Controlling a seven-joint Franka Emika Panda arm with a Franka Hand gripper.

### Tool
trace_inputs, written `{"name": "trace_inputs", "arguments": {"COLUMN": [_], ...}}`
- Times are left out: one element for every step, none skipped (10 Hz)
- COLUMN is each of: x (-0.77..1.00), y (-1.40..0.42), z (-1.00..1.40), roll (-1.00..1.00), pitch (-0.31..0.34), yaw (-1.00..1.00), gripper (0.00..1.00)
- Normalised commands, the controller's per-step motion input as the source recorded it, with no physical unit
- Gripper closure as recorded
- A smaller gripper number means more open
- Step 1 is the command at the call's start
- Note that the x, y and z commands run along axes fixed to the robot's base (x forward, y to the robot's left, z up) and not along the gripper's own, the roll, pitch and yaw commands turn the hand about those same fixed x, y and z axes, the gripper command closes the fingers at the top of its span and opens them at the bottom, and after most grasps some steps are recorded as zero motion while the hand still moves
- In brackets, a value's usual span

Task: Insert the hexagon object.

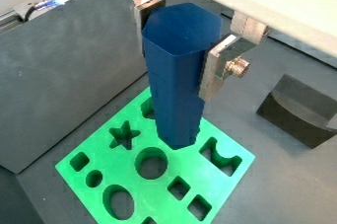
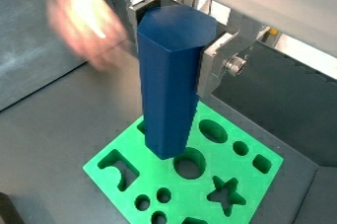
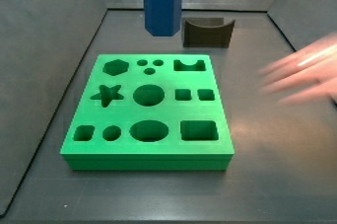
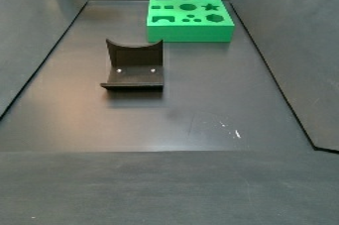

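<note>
Dark grey flooring (image 4: pixel 172 110) fills the workspace in both side views, matte and lightly scuffed, with grey panels rising at the left and right edges like the walls of a shallow bin. No brand, label or readable writing shows anywhere.

One green board (image 3: pixel 152 110) lies flat on this floor at the centre of a side view; in the other side view it sits at the top centre (image 4: pixel 189 19). It is pierced by cut-outs: counted in the side view that looks down on it, there are thirteen, among them a hexagon, a star, two large round holes, an oval, squares and a notched shape.

One small dark-olive block (image 3: pixel 207 33) with a curved notch stands just beyond the board's far edge, right of centre, apart from the board. One fixture (image 4: pixel 133 66) stands on the floor left of centre, well apart from the board.

One hexagon object (image 1: pixel 176 70), a tall blue bar, hangs upright above the board in both wrist views (image 2: pixel 172 80); its lower end is over the board's middle holes, and whether it touches the board I cannot tell. In a side view only its lower part shows at the top centre (image 3: pixel 161 1), clear of the board.

Gripper (image 1: pixel 184 33) is clamped on the bar's upper part, one silver finger (image 1: pixel 219 65) pressed flat against its side.

A pale motion blur crosses the right edge of a side view (image 3: pixel 301 73) and the upper left of a wrist view (image 2: pixel 90 21).
</note>
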Motion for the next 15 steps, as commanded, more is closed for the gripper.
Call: {"name": "trace_inputs", "arguments": {"x": [-0.62, -0.62, -0.62, -0.62, -0.62, -0.43, -0.36, -0.39, -0.47, -0.25, -0.03, 0.00, 0.02, -0.08, -0.15], "y": [0.10, 0.10, 0.09, 0.06, 0.01, 0.06, 0.15, 0.15, 0.28, 0.04, 0.00, 0.00, 0.31, 0.41, 0.30], "z": [-0.13, -0.15, -0.17, -0.36, -0.51, -0.21, 0.00, -0.01, -0.37, -0.59, -0.41, -0.39, -0.47, -0.40, -0.34], "roll": [-0.04, -0.05, -0.07, -0.16, -0.26, -0.39, -0.49, -0.49, -0.32, -0.05, 0.00, 0.00, 0.00, 0.06, 0.18], "pitch": [-0.081, -0.081, -0.080, -0.110, -0.164, -0.290, -0.347, -0.329, -0.267, -0.044, 0.000, 0.000, 0.014, 0.023, 0.047], "yaw": [-0.64, -0.65, -0.65, -0.63, -0.60, -0.45, -0.27, -0.26, -0.30, -0.29, -0.15, -0.13, -0.13, -0.24, -0.24], "gripper": [1.00, 1.00, 1.00, 1.00, 1.00, 1.00, 1.00, 1.00, 1.00, 1.00, 1.00, 1.00, 1.00, 1.00, 1.00]}}
